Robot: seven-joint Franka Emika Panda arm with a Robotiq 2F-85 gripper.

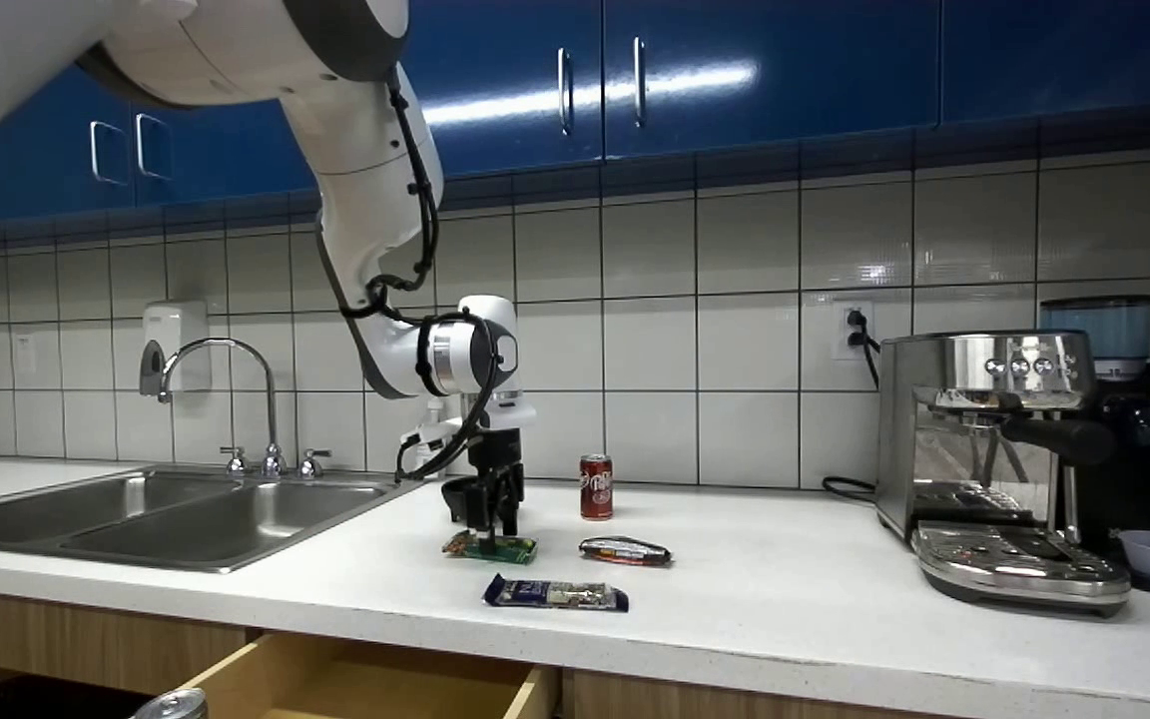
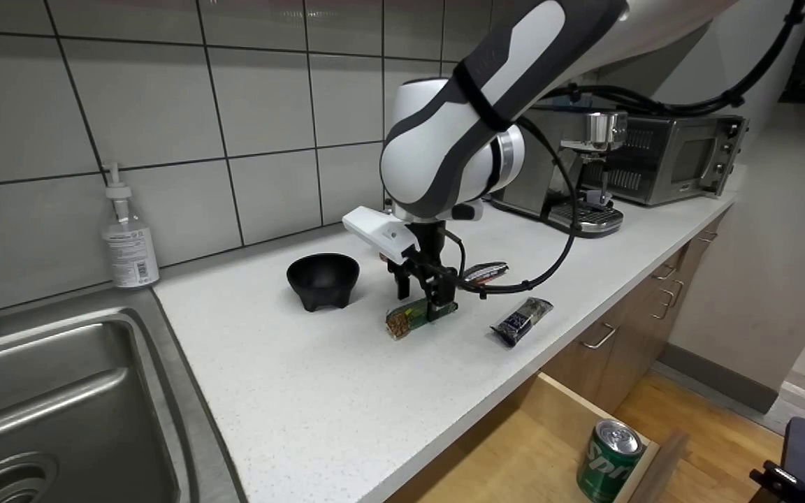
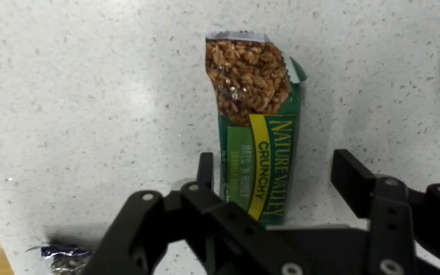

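The gripper stands wide apart, holding nothing, its fingers either side of the granola bar, which lies on the speckled white counter. The wrapper is green, with NATURE VALLEY lettering beside a yellow CRUNCHY band; the far end shows glossy brown oats.

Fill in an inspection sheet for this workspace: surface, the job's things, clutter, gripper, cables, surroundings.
Surface: white speckled countertop.
Job's things: green granola bar, lying on the countertop.
Clutter: dark blue bar near the front edge; silver-and-black snack packet; upright Dr Pepper can; black bowl.
Gripper: open, jaws on either side of the green granola bar, gaps showing in the wrist view.
Cables: black cable strapped along the arm, looping out beside the gripper.
Surroundings: open drawer with an upright Sprite can inside; sink; espresso machine; pump bottle.
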